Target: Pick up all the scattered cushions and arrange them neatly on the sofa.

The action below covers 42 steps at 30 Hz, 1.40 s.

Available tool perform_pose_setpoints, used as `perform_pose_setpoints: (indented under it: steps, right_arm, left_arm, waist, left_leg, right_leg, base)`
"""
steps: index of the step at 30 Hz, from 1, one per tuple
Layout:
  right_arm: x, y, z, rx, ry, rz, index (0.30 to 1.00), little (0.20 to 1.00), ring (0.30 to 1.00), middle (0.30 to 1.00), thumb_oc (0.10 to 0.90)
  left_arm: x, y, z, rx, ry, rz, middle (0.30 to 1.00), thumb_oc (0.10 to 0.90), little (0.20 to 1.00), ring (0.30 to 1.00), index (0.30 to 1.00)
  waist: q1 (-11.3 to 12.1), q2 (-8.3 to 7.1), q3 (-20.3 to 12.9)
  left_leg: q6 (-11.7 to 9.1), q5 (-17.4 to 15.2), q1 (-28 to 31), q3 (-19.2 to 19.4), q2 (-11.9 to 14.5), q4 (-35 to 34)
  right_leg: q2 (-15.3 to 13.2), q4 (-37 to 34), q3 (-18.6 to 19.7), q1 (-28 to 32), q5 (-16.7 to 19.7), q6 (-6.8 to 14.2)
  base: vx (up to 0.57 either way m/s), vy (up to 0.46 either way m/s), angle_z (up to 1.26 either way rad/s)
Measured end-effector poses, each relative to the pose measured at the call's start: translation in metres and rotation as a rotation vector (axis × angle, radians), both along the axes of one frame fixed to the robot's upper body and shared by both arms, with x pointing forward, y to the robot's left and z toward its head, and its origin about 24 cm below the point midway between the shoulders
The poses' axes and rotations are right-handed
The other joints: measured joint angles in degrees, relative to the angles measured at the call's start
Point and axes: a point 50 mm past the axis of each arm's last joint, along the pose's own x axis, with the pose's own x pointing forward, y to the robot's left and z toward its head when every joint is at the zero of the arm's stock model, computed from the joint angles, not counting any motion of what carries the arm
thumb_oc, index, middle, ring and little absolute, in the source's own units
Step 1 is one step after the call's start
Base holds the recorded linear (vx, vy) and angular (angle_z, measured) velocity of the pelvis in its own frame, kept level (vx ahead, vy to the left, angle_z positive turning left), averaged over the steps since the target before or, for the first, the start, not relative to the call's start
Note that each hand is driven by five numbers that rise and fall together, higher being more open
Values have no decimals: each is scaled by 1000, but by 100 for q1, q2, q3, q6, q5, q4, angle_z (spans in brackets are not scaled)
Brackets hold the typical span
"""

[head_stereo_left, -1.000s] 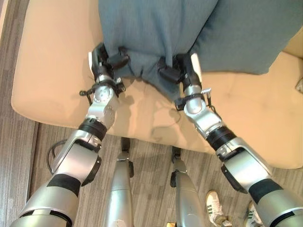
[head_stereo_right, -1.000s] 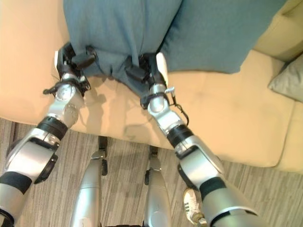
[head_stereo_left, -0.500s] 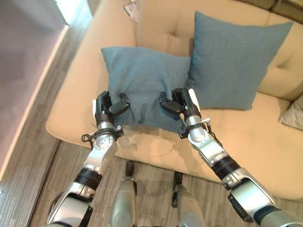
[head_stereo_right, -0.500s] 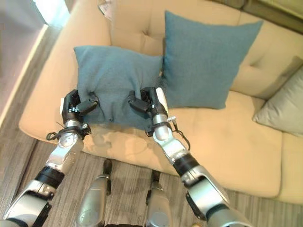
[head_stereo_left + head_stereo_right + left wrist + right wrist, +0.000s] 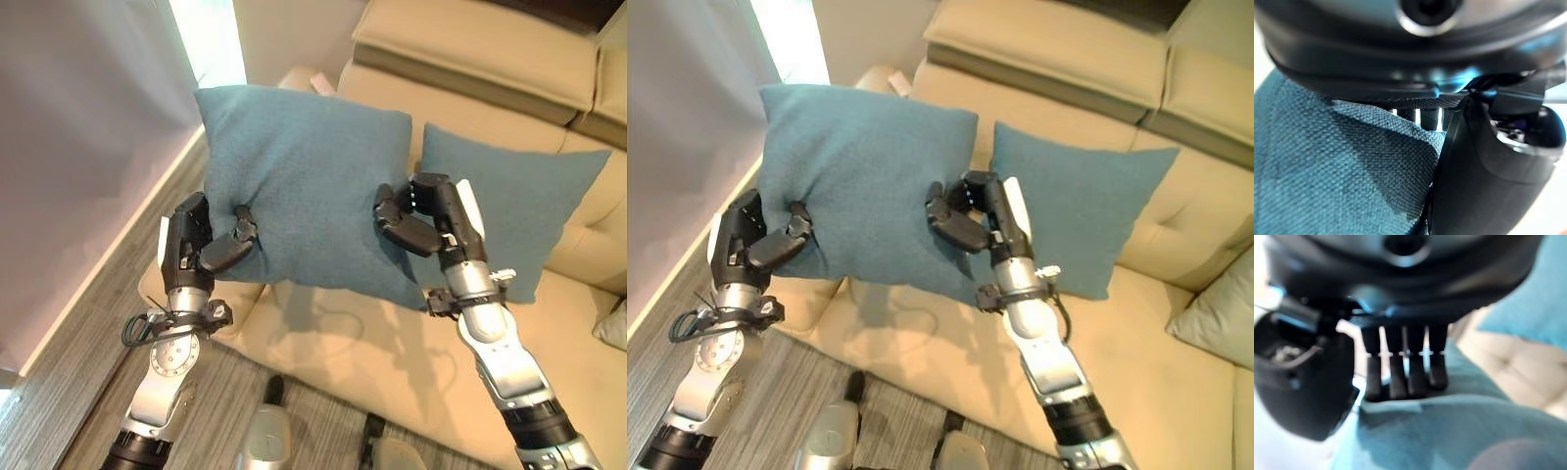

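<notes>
Cushion one, a teal square cushion (image 5: 304, 186), is held up in the air between the two hands, above the front part of the beige sofa (image 5: 392, 343) and clear of its seat. Left hand (image 5: 196, 245) grips the cushion's lower left edge: its thumb presses into the front of the fabric while its fingers (image 5: 1420, 115) are curled round behind the edge, so the cloth is pinched between them. Right hand (image 5: 426, 215) grips the cushion's lower right edge in the same manner, thumb on the front and fingers (image 5: 1400, 377) wrapped over the fabric's edge, clamped on it. The fabric bunches and dimples just beside the left thumb. Past the right hand's fingers, a second teal cushion (image 5: 519, 206) stands upright on the seat, leaning against the sofa's backrest, partly overlapped by the held cushion's right corner. Well beyond the right hand, at the sofa's far right end, the corner of a grey cushion (image 5: 1215, 313) rests on the seat. Below the left hand lies wood-grain floor (image 5: 88, 392).
</notes>
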Motion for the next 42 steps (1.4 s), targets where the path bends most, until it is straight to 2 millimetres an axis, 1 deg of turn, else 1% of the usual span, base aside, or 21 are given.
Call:
perform_pose_setpoints:
  steps: [4, 5, 8, 9, 10, 11, 12, 13, 14, 15, 18, 22, 23, 27, 34, 35, 37, 39, 40, 41, 42]
  right_arm:
    - [-4, -5, 4, -48, -59, -14, 300, 300, 300, 300, 400]
    - [-3, -3, 3, -49, -58, -11, 300, 300, 300, 300, 400]
    - [-5, -3, -3, -82, -37, 0, 300, 300, 300, 300, 400]
    - [-8, -6, -11, -92, -9, -9, 505, 505, 505, 505, 536]
    - [-15, -14, -31, -102, 55, -36, 900, 900, 900, 900, 800]
    - [-18, -19, -47, -83, 107, -67, 900, 900, 900, 900, 800]
    - [-23, -27, -75, -33, 209, -137, 900, 900, 900, 900, 800]
    - [-34, -41, -101, -32, 342, -220, 900, 900, 900, 900, 800]
    - [-48, -62, -128, -46, 470, -316, 900, 900, 900, 900, 800]
    - [-60, -77, -147, -33, 565, -406, 900, 900, 900, 900, 800]
    - [-94, -88, -204, 88, 818, -567, 900, 900, 900, 900, 800]
    - [-120, -70, -245, 350, 1020, -610, 900, 900, 900, 900, 800]
    - [-124, -61, -259, 627, 1049, -671, 900, 900, 900, 900, 800]
    - [-125, -29, -271, 974, 1087, -590, 900, 900, 900, 900, 800]
    - [-115, -12, -266, 1114, 1075, -343, 900, 900, 900, 900, 800]
    - [-115, -12, -265, 1125, 1071, -323, 900, 900, 900, 900, 800]
    - [-115, -10, -264, 1124, 1074, -281, 900, 900, 900, 900, 800]
    - [-114, -13, -263, 1124, 1065, -275, 900, 900, 900, 900, 800]
    - [-114, -18, -260, 1133, 1057, -270, 900, 900, 900, 900, 800]
    - [-128, -19, -255, 1183, 1064, -245, 900, 900, 900, 900, 800]
    - [-140, -16, -252, 1211, 1074, -189, 900, 900, 900, 900, 800]
  left_arm:
    - [-4, -15, -7, 101, 13, -82, 300, 400, 300, 300, 300]
    - [-4, -19, -11, 118, 28, -92, 300, 400, 300, 300, 300]
    - [-5, -26, -19, 145, 56, -117, 300, 400, 300, 300, 300]
    - [-5, -29, -24, 161, 74, -127, 300, 400, 300, 300, 300]
    - [-7, -32, -29, 174, 96, -142, 300, 400, 300, 300, 300]
    - [-6, -33, -29, 196, 96, -149, 300, 400, 300, 300, 300]
    - [-6, -32, -30, 244, 97, -154, 300, 400, 300, 300, 300]
    - [-6, -34, -30, 261, 97, -164, 300, 400, 300, 300, 300]
    - [-7, -37, -31, 267, 94, -171, 300, 400, 300, 300, 300]
    - [-4, -40, -28, 280, 76, -180, 300, 400, 300, 300, 300]
    - [1, -44, -20, 289, 43, -193, 300, 400, 300, 300, 300]
    - [7, -47, -13, 292, 12, -200, 300, 400, 300, 300, 300]
    - [15, -51, -10, 295, 5, -203, 300, 400, 300, 300, 300]
    - [23, -67, -16, 250, 24, -230, 300, 400, 300, 300, 300]
    - [21, -103, -32, 201, 82, -353, 300, 400, 300, 300, 300]
    - [21, -106, -33, 186, 92, -370, 300, 400, 300, 300, 300]
    - [21, -102, -33, 201, 93, -377, 300, 400, 300, 300, 300]
    - [21, -101, -33, 189, 99, -375, 300, 400, 300, 300, 300]
    - [23, -104, -33, 183, 99, -386, 300, 400, 300, 300, 300]
    - [28, -125, -38, 155, 126, -448, 300, 400, 300, 300, 300]
    - [24, -136, -44, 135, 155, -490, 300, 400, 300, 300, 300]
  waist:
    - [-125, 210, -393]
    - [-157, 273, -403]
    - [-345, 409, -463]
    - [-402, 451, -507]
    - [-539, 482, -668]
    - [-643, 391, -714]
    - [-698, 106, -762]
    - [-815, 109, -826]
    - [-1038, 338, -952]
    - [-1230, 428, -1001]
    - [-1368, 287, -1057]
    - [-1566, 268, -1081]
    - [-1615, 308, -1094]
    - [-1731, 475, -1190]
    - [-1794, 506, -1117]
    - [-1765, 512, -1097]
    - [-1732, 508, -1090]
    - [-1721, 570, -1061]
    - [-1633, 638, -1030]
    - [-1584, 671, -1013]
    - [-1518, 512, -1212]
  left_leg:
    - [-246, 142, -349, -223, 307, -38]
    - [-201, 408, -325, -152, 352, -179]
    - [-121, 693, -225, 167, 399, -515]
    - [-59, 761, -206, 386, 406, -574]
    - [-145, 814, -115, 685, 429, -1013]
    - [-40, 550, -167, 753, 342, -830]
    - [197, 97, -344, 969, 77, 91]
    - [191, -238, -177, 1094, -122, 597]
    - [175, -557, 122, 1108, -208, 715]
    - [222, -654, 308, 1070, -262, 313]
    - [378, -582, 453, 1067, -474, -23]
    - [479, -533, 442, 1099, -657, -39]
    - [505, -524, 415, 1146, -670, -40]
    - [559, -508, 379, 1411, -769, -37]
    - [810, -597, 252, 1610, -876, 195]
    - [878, -596, 257, 1633, -835, 189]
    - [783, -593, 230, 1582, -803, 198]
    - [712, -547, 160, 1545, -768, 229]
    - [602, -407, 114, 1390, -631, 193]
    - [465, -266, 252, 943, -579, 53]
    - [323, -189, 259, 726, -573, -95]
  right_leg:
    - [299, 215, -165, -346, -131, -165]
    - [401, 286, -187, -415, -90, -228]
    - [340, 393, -312, -482, -183, -293]
    - [318, 511, -320, -553, -260, -303]
    - [297, 505, -433, -693, -248, -476]
    - [150, 420, -483, -688, -150, -485]
    - [-163, 399, -421, -687, -67, -414]
    - [-309, 295, -421, -616, 15, -330]
    - [-303, 292, -438, -554, 39, -213]
    - [-320, 387, -470, -563, 24, -100]
    - [-544, 502, -441, -666, 92, 41]
    - [-694, 560, -339, -764, 144, 137]
    - [-742, 589, -269, -837, 171, 172]
    - [-781, 267, 24, -915, 469, 301]
    - [-892, 474, 205, -1101, 779, 359]
    - [-859, 532, 236, -1096, 717, 421]
    - [-672, 786, 435, -1151, 145, 314]
    - [-599, 774, 401, -1206, 91, 249]
    - [-445, 898, 436, -1140, 69, 271]
    - [-69, 1133, 692, -740, -374, 208]
    - [185, 692, 987, -491, -584, -99]
  base:
    - [-404, -166, 20]
    - [-428, -138, 12]
    - [-266, -111, 15]
    - [-323, -71, 15]
    - [-322, -77, 20]
    - [-174, 0, 20]
    - [-94, 16, 20]
    - [-179, 24, 14]
    - [-203, 28, 33]
    - [-213, 30, 30]
    - [-181, 68, 5]
    - [-254, 162, -5]
    - [-137, 104, -13]
    - [-151, 125, -36]
    - [-175, 37, -12]
    - [-47, -13, -2]
    - [0, 0, 3]
    - [-14, -136, 7]
    - [-10, -361, 74]
    - [-9, -361, 128]
    - [28, -136, 130]
